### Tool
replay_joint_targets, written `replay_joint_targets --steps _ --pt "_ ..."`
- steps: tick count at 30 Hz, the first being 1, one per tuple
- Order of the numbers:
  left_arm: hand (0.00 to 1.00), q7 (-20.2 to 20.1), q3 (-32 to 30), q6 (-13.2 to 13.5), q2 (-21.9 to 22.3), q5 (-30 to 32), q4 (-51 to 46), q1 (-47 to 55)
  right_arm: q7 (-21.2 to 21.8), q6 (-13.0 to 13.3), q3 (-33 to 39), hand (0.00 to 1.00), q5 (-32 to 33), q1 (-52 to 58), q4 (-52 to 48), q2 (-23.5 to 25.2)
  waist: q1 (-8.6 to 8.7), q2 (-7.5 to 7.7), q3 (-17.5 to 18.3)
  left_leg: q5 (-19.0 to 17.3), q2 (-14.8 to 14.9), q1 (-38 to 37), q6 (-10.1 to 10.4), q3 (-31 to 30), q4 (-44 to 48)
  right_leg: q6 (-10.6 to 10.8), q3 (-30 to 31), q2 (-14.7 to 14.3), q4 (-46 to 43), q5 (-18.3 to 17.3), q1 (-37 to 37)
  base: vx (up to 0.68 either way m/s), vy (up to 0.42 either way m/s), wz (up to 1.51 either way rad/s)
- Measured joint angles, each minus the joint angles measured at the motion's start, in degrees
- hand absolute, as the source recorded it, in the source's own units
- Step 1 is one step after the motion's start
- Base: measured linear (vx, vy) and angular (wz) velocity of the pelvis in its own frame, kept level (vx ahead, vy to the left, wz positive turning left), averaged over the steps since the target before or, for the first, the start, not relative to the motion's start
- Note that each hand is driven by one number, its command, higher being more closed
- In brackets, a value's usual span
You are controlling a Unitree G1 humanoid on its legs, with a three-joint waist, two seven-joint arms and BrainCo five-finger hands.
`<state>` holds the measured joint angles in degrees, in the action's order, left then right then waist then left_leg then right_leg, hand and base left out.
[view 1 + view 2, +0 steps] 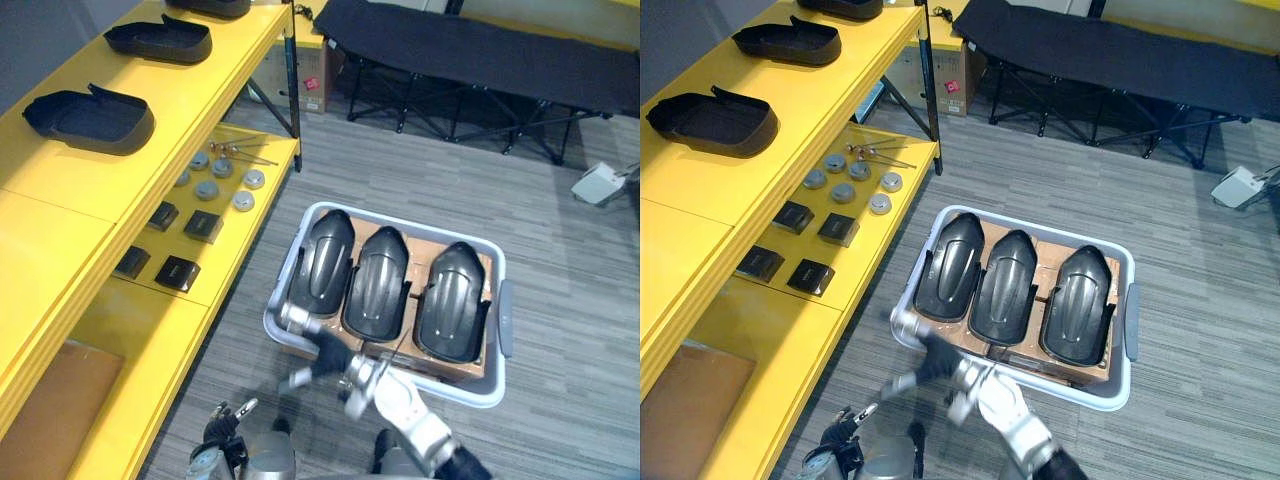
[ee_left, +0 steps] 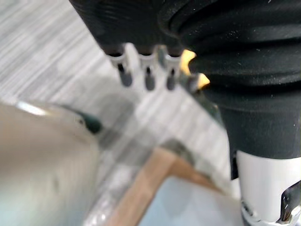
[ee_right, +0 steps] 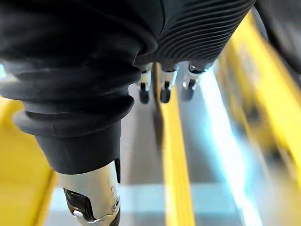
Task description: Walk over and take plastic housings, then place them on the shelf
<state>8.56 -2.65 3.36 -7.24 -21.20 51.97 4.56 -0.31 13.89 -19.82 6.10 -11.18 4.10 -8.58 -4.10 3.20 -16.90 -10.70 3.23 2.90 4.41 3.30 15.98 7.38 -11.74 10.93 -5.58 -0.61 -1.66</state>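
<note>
While housings [image 1: 376, 282] fill the bin [image 1: 400, 216], none is held.
Right hand [image 1: 322, 352] swings quickly, high up, fingers slack and empty, ready to reach in.

No text or number is legible; the print on the cardboard box [image 1: 312, 78] at the shelf's [image 1: 60, 235] far end is too small to read.
</note>
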Motion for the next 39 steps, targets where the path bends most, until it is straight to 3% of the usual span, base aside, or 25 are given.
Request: replay_joint_targets --steps 2,5,12,15,21,27,31,34,36,39 --pt "0.00 0.0 0.1 0.4 -1.1 0.4 -0.6 -0.1 -5.2 -4.0 7.6 0.00 0.0 -2.5 0.0 -3.1 0.40 0.40 -2.2 -0.1 0.0 2.8 -0.1 0.2 2.0 0.4 0.7 0.0 0.0 0.5 1.9 -0.18 0.034 -0.10" --pt "0.00 0.1 0.4 1.7 -1.6 0.2 -1.6 -0.2 -8.9 -8.0 13.1 0.00 -0.1 -3.8 2.0 -6.7 0.78 0.36 -5.2 0.3 0.1 4.9 -0.2 -0.2 2.5 0.2 0.8 -0.1 -0.4 1.0 3.8 -0.14 0.002 0.02" --pt "0.00 0.4 1.7 2.9 -3.2 -1.0 -1.8 -0.5 -14.6 -12.4 20.8 0.00 0.3 -6.5 9.2 -9.4 1.00 1.37 -7.5 1.6 1.2 12.4 0.2 -1.2 4.6 -0.9 0.7 -1.8 -0.7 2.6 10.0 -0.03 -0.014 0.05" --pt "0.00 0.6 1.7 3.8 -3.6 -1.0 -1.5 -1.1 -20.2 -12.6 25.3 0.00 2.4 -9.2 13.4 -10.1 0.88 2.03 -8.3 1.6 1.4 14.7 0.2 -1.5 5.2 -1.1 0.7 -2.0 -0.9 2.7 11.9 0.00 -0.002 0.01" --pt "0.00 1.4 1.7 4.2 -3.5 -1.5 -1.1 -2.1 -31.4 -12.2 31.8 0.00 2.5 -12.0 19.5 -13.0 0.99 1.86 -9.1 1.5 1.0 19.3 0.1 -2.9 7.3 -1.2 0.7 -2.0 -1.4 3.0 15.1 -0.02 0.020 0.10" --pt "0.00 1.2 1.7 4.2 -2.4 -3.9 -0.3 -3.5 -44.2 -11.2 37.6 0.00 3.9 -18.0 27.6 -19.6 0.26 -0.19 -10.9 1.4 0.9 23.5 -0.1 -4.0 9.1 -1.2 0.7 -2.0 -3.2 2.9 18.6 -0.04 0.019 0.05" --pt "0.00 0.7 1.7 4.0 -2.2 -6.1 1.1 -4.4 -44.3 -11.6 38.9 0.00 6.8 -18.6 31.7 -20.5 0.26 -0.55 -11.1 1.4 0.9 24.3 -0.1 -4.0 9.5 -1.2 0.8 -2.0 -3.5 2.9 19.5 -0.01 0.002 0.00" --pt "0.00 -0.1 1.8 4.1 -2.1 -8.1 0.9 -4.7 -40.4 -12.5 39.0 0.00 8.0 -19.0 35.1 -20.7 0.23 -0.88 -11.3 1.4 0.9 25.2 -0.1 -4.0 9.8 -1.2 1.0 -1.9 -3.8 2.9 20.6 0.01 0.010 -0.04" --pt "0.00 -0.3 1.8 4.2 -1.8 -8.3 0.9 -4.8 -37.3 -13.0 38.7 0.00 8.0 -19.6 37.6 -21.0 0.02 -1.54 -11.6 1.5 0.9 25.3 -0.1 -4.1 10.0 -1.2 0.9 -1.9 -3.9 2.9 20.7 0.00 0.000 0.00" --pt "0.00 -0.9 3.5 4.5 -1.1 -9.9 1.0 -5.7 -34.2 -14.0 36.2 0.00 9.0 -23.4 42.0 -23.8 -0.66 -3.78 -12.7 1.6 0.6 26.4 -0.3 -4.3 10.2 -1.2 0.6 -1.6 -4.6 2.9 21.8 0.00 0.000 0.00"
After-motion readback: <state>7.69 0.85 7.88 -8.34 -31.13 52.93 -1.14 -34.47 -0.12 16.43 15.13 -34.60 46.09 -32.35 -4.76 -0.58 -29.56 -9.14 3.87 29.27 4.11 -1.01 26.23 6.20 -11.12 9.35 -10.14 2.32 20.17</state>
